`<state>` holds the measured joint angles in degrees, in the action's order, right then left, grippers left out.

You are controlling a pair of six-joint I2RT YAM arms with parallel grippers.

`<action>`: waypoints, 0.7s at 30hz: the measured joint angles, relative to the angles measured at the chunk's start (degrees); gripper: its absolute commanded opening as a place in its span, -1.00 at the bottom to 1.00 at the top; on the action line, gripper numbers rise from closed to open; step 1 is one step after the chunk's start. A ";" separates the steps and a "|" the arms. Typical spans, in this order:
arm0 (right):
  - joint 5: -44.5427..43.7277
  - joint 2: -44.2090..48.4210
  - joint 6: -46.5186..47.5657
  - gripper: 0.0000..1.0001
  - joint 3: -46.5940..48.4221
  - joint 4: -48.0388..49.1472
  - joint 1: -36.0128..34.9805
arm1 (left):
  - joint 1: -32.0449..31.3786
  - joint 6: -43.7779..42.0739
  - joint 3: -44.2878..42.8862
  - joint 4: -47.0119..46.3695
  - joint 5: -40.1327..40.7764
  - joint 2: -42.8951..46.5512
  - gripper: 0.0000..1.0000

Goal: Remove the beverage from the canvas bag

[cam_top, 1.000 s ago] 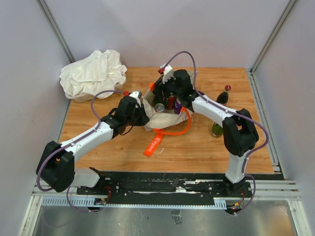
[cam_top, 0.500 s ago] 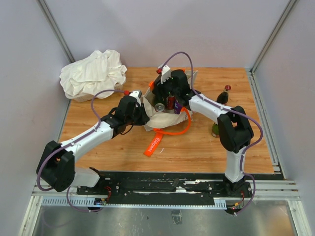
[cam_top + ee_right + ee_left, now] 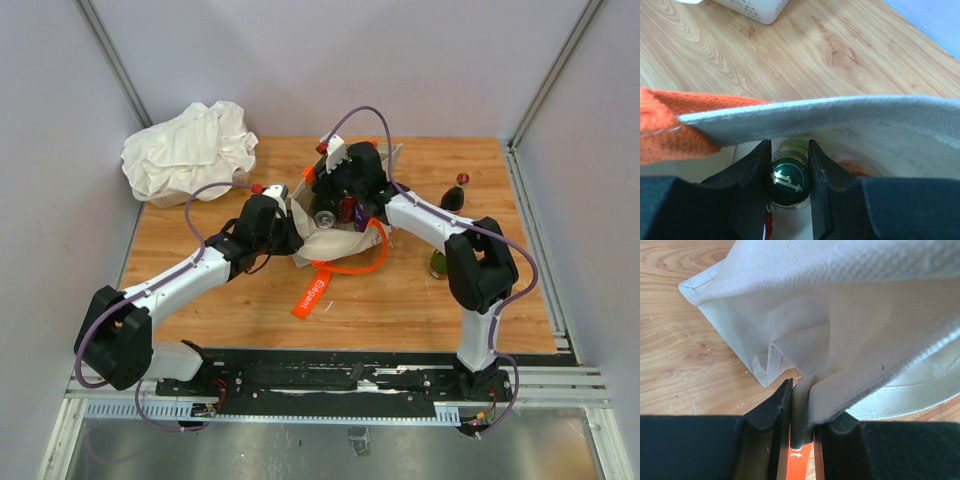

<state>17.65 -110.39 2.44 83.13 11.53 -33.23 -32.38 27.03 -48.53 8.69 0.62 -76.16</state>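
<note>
The beige canvas bag point(image 3: 322, 243) lies open mid-table, its orange strap point(image 3: 314, 294) trailing toward me. My left gripper point(image 3: 291, 229) is shut on the bag's left rim; the left wrist view shows the folded canvas point(image 3: 840, 340) pinched between the pads point(image 3: 802, 427). My right gripper point(image 3: 340, 195) reaches into the bag's mouth. In the right wrist view its jaws point(image 3: 789, 155) close on a bottle with a dark green cap point(image 3: 788, 181), just under the bag's rim point(image 3: 840, 115) and orange handle point(image 3: 670, 125). A silver can top point(image 3: 324, 218) and a red can point(image 3: 347, 208) show inside the bag.
A white cloth bundle in a white basket point(image 3: 190, 148) sits at the back left. A dark bottle with a red cap point(image 3: 455, 192) and a green bottle point(image 3: 441, 263) stand right of the bag. The basket's corner shows in the right wrist view point(image 3: 755, 7).
My right arm has shifted a little left and deeper into the bag's mouth. The left arm and the bag have stayed put.
</note>
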 measured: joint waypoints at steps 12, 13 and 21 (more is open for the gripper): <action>0.31 14.36 2.32 -0.99 5.84 -10.69 0.00 | 0.00 0.00 0.00 -0.68 0.57 -0.24 -0.52; 0.17 16.92 2.43 -0.99 6.75 -11.43 0.00 | 0.02 0.00 0.00 -0.74 0.63 -0.24 -0.52; -6.95 34.47 5.55 -0.99 8.17 -15.82 -0.11 | 0.02 -0.02 0.00 -0.83 0.81 -0.24 -0.51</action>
<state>10.70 -75.92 7.99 91.31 -4.29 -33.34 -32.36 27.00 -48.53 7.86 1.43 -76.40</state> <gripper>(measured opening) 0.326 0.244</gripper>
